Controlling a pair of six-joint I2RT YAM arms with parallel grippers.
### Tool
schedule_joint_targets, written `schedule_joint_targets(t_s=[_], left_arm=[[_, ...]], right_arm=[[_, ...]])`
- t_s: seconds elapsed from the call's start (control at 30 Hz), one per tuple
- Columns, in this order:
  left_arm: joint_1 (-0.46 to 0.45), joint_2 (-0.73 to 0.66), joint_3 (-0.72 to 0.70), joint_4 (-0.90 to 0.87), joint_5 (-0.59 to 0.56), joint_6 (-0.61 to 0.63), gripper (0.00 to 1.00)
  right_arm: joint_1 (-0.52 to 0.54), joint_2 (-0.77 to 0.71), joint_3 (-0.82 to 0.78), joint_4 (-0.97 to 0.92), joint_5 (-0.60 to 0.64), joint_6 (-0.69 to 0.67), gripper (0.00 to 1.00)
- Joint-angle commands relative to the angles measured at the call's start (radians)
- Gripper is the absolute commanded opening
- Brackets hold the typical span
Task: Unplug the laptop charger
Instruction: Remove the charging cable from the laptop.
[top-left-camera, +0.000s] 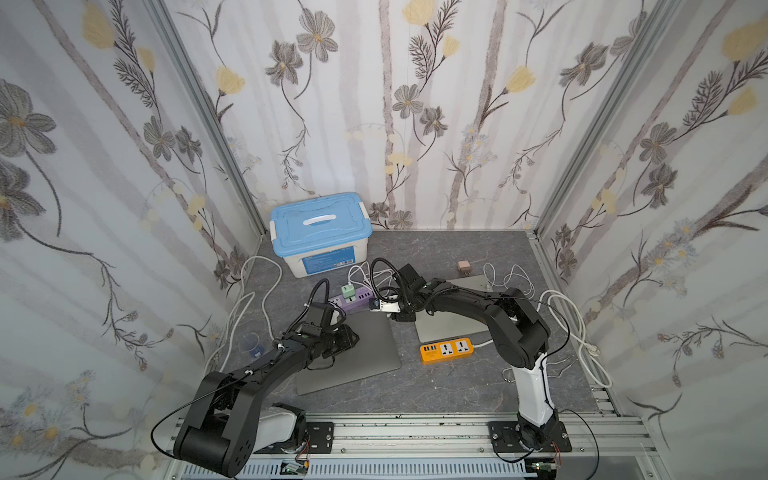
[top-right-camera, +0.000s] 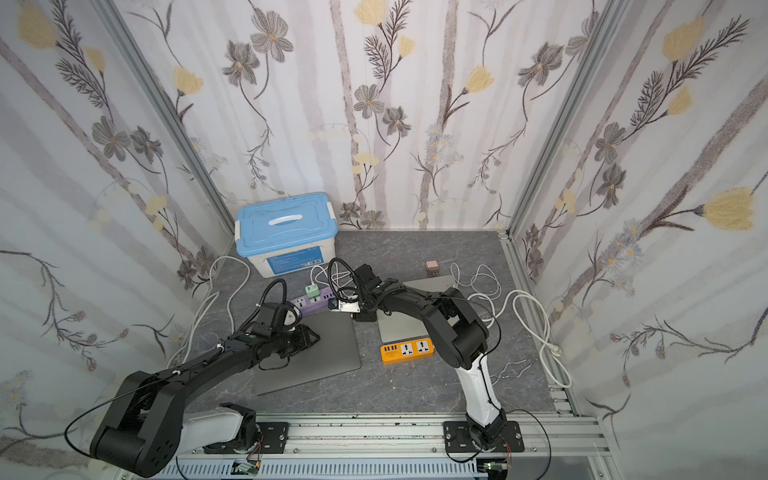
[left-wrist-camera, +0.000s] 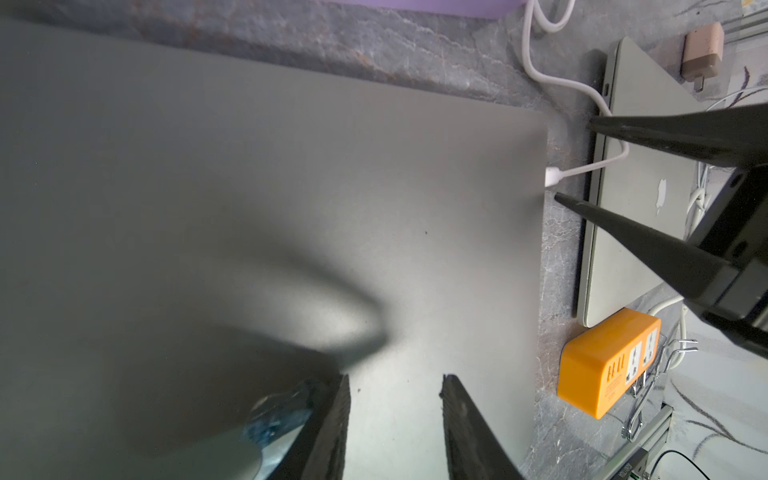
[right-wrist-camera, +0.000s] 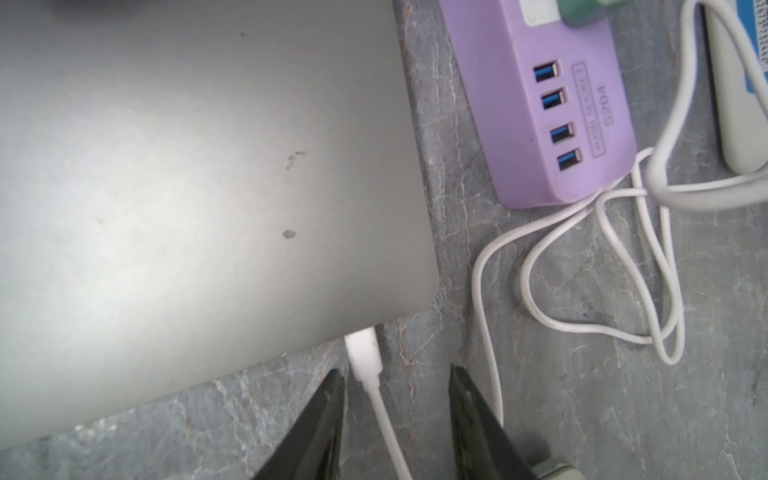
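White plug (right-wrist-camera: 363, 353) sits in the right edge of the grey laptop (right-wrist-camera: 166, 187), near its far corner. My right claw (right-wrist-camera: 395, 370) straddles the cord (right-wrist-camera: 386, 428) just behind it, parted and empty; my left claw (left-wrist-camera: 395, 376) is narrowly parted over that laptop. Cord looks soft and slippery, so I'd pinch the stiff shell.

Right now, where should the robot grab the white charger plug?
On the thick white plug, not its thin cable. Come in from the table side of the laptop, right end effector straddling it: it sticks straight out.
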Motion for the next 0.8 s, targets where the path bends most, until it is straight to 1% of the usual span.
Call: schedule_joint_targets(t_s=[0.0, 0.2, 0.47, 0.77], left_arm=[[0.002, 0.002, -0.006, 0.023, 0.003, 0.011, 0.40], [0.002, 0.002, -0.010, 0.026, 0.003, 0.011, 0.41], [0.002, 0.002, -0.011, 0.029, 0.004, 0.013, 0.41], [0.002, 0.002, -0.013, 0.032, 0.004, 0.016, 0.41]], right_arm=[[0.001, 0.014, 0.018, -0.016, 0.005, -0.020, 0.41], [0.004, 0.036, 0.040, -0.040, 0.032, -0.039, 0.40], [0.007, 0.068, 0.085, -0.085, 0.043, -0.059, 0.34], [0.011, 0.120, 0.157, -0.186, 0.050, -0.080, 0.30]])
